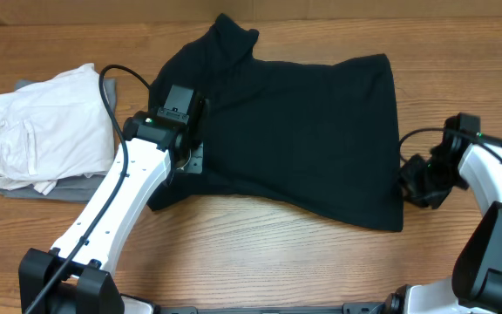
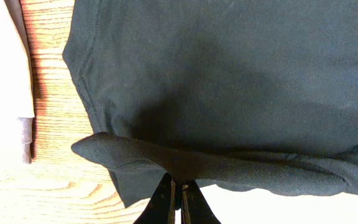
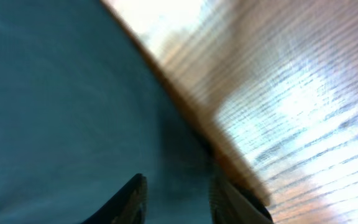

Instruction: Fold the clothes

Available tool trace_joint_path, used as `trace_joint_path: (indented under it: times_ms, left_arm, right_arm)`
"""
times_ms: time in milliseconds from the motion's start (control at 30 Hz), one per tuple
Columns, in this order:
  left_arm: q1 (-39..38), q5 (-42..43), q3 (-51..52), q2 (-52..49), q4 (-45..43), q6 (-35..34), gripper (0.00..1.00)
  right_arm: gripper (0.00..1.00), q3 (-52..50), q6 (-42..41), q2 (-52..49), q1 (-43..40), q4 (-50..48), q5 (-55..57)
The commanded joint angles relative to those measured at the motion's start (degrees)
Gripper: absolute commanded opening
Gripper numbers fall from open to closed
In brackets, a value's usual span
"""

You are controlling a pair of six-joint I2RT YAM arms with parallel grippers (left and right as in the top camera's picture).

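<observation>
In the middle of the counter (image 1: 260, 253), the black T-shirt (image 1: 303, 131) is lying spread out. The left end effector (image 2: 174, 186) is pinching a raised fold on its left side with jaws fully together. The right end effector (image 3: 178, 200) is hovering part-open and empty over its right edge.

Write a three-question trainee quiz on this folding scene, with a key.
1. On which arm's side of the plain black short-sleeved fabric T-shirt does the folded off-white pocketed garment lie on the wooden table?
2. True or false: the right gripper is shut tight.
3. What does the left gripper pinch? A) a fold at the T-shirt's edge; B) the off-white garment; C) nothing.
Key: 1 the left arm's; 2 false, its fingers stand apart; 3 A.
</observation>
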State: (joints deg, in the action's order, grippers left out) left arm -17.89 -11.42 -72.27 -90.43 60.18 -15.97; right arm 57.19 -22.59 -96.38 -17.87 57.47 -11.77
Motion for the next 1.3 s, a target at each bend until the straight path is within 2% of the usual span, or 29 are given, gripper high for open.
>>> trace_joint_path:
  times_ms: [0,133,267,367,600,800,1033,1200,1267]
  left_arm:
    - [0.3,-1.2,-1.0,-0.6,0.0,1.2,0.04]
    - [0.3,-1.2,-1.0,-0.6,0.0,1.9,0.04]
    - [0.3,-1.2,-1.0,-0.6,0.2,2.3,0.04]
    - [0.3,-1.2,-1.0,-0.6,0.4,2.7,0.04]
    - [0.3,-1.2,-1.0,-0.6,0.1,2.7,0.04]
    - [0.3,-1.2,-1.0,-0.6,-0.9,2.7,0.05]
    - [0.3,-1.2,-1.0,-0.6,-1.8,2.7,0.07]
    - [0.3,-1.2,-1.0,-0.6,-1.5,3.2,0.08]
    - [0.3,-1.2,-1.0,-0.6,-1.3,3.4,0.08]
  right_arm:
    - [0.34,-3.3,-1.0,0.8,-0.3,-0.8,0.6]
    - [0.38,-4.5,-1.0,0.8,-0.3,-0.1,1.2]
    - [0.37,-4.5,-1.2,0.8,-2.4,0.1,2.3]
    - [0.29,-4.5,-0.2,0.8,-6.2,1.3,-0.3]
    - [0.3,-6.4,6.5,0.8,-13.3,5.7,-8.3]
    - [0.35,-11.3,8.0,0.8,-13.2,3.0,-11.1]
    - [0.4,-17.7,7.6,0.8,-13.2,-8.7,-16.3]
    - [0.17,-18.1,6.3,0.8,-13.2,-9.1,-15.2]
    - [0.12,-17.3,6.6,0.8,-13.4,-7.7,-14.5]
